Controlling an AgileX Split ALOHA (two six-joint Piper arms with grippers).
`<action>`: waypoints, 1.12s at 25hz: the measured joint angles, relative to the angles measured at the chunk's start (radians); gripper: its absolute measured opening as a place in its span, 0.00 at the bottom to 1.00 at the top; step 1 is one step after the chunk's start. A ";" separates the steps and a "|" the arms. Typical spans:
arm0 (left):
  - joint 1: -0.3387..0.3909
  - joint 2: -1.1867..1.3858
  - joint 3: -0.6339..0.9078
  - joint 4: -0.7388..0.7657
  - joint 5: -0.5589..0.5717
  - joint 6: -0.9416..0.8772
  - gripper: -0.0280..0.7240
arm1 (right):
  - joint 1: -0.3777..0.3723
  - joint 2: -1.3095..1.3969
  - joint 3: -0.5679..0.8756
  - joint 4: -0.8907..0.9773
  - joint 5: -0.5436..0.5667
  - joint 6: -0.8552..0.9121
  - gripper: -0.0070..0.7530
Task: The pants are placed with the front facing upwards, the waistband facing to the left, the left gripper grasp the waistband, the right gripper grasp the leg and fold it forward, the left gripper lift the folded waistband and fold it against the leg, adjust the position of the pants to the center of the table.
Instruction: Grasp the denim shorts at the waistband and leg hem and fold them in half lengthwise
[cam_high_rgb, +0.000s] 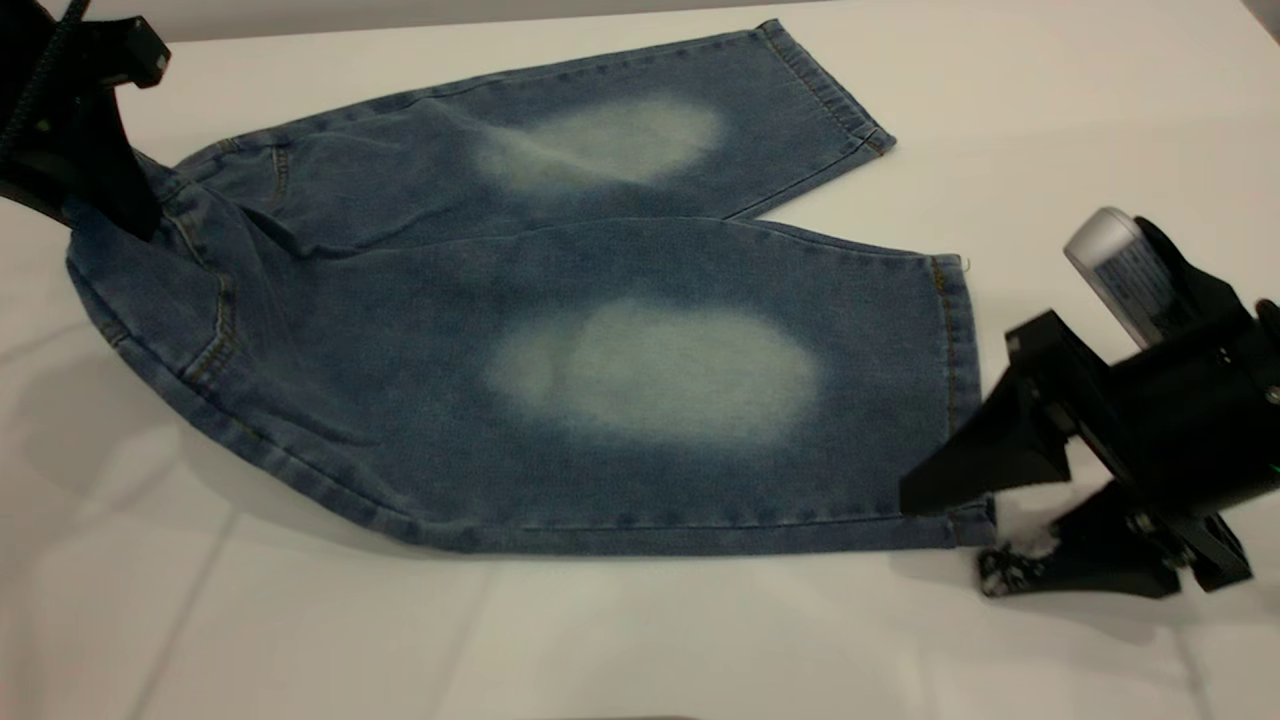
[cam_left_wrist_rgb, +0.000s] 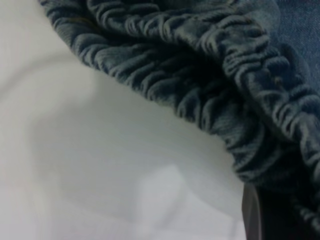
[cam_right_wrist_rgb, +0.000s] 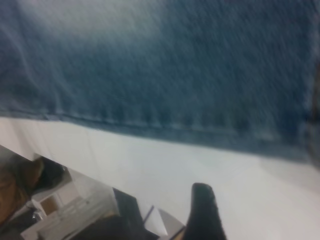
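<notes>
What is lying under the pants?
Only the white table shows around the pants. Whatever lies beneath the denim is covered, so nothing else can be confirmed.

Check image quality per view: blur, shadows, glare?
Exterior view: sharp, soft shadows under the blue denim pants and the black right gripper on the white table. Left wrist view: ruched waistband fairly sharp, table blurred. Right wrist view: denim smeared throughout.

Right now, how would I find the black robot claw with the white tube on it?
Start at the small blue denim pants on the white table. Follow the nearer leg to its hem; there sits the right gripper. Only it carries a white labelled cylinder.
</notes>
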 joint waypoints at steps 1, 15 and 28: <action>0.000 0.000 0.000 0.000 0.000 0.000 0.17 | 0.000 0.006 -0.010 0.002 0.006 0.000 0.60; 0.000 0.000 0.000 0.000 -0.001 0.000 0.17 | 0.000 0.091 -0.114 0.025 0.054 0.015 0.29; 0.000 0.000 0.000 0.000 -0.003 0.001 0.17 | -0.064 0.021 -0.114 -0.032 0.120 0.026 0.04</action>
